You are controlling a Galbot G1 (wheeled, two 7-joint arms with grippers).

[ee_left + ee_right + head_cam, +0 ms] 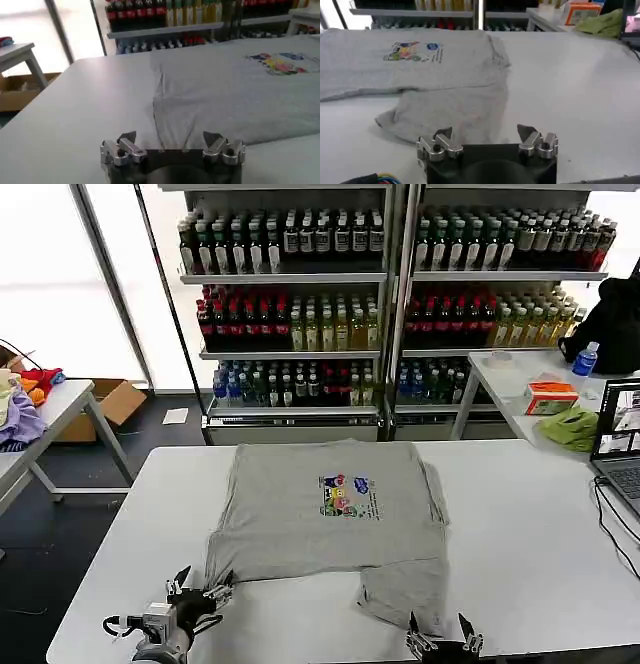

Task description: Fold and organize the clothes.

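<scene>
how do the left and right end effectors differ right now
The left end effector sits at the grey T-shirt's near left corner, angled sideways; the right end effector sits at the near right flap hanging toward the table edge, pointing straight ahead. Both are open and hold nothing.

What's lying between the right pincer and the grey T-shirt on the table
Nothing. In the right wrist view, the open right pincer sits right at the near edge of the grey T-shirt, with only bare white table around it.

The T-shirt (330,514) print's lettering is too small to read
</scene>
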